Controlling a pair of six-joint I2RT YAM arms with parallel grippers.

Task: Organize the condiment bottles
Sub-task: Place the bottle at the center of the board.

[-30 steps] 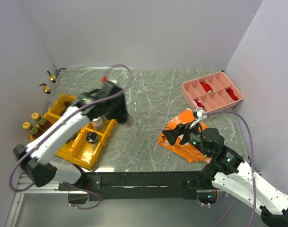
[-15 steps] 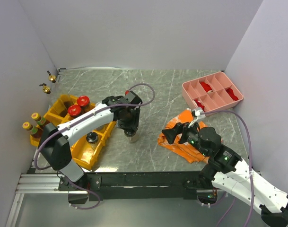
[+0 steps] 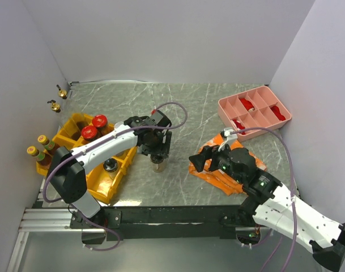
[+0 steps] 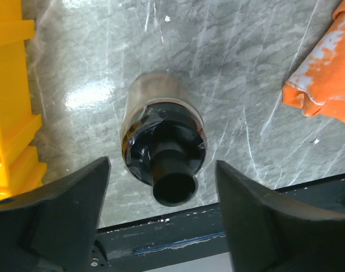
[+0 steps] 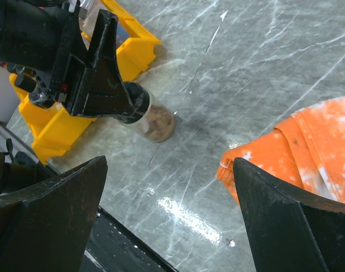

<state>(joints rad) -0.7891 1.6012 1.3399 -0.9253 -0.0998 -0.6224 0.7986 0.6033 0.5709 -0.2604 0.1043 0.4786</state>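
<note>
**Black-capped jar stands alone mid-surface, left claw open over it**

Wide view first: the marble surface (image 3: 189, 102) carries the yellow bins (image 3: 93, 178) on the left, the pink tray (image 3: 224, 106) far right and an orange cloth (image 3: 209, 173) near the front. The red-topped bottles (image 3: 94, 126) sit in the bins, and the yellow-topped bottles (image 3: 39, 144) stand at the bins' left edge.

Now the action. The left claw (image 4: 161, 170) hangs straight over the black-capped jar (image 4: 155, 96). Its jaws stand apart, one on each side, with bare marble showing in both gaps, so it holds nothing. The jar stands upright on the surface just beside the bins, apart from the cloth.

The right claw (image 5: 169, 164) hovers wide open and empty by the cloth, facing the jar.

My read on handling: the jar is small, rigid glass with brown contents, so not heavy, but slick and breakable. The narrow cap (image 4: 172, 184) makes a poor grip, as it could twist out. The best hold looks like the broad glass body below the shoulder, squeezed gently with the jaws square. A sideways nudge could tip it.
</note>
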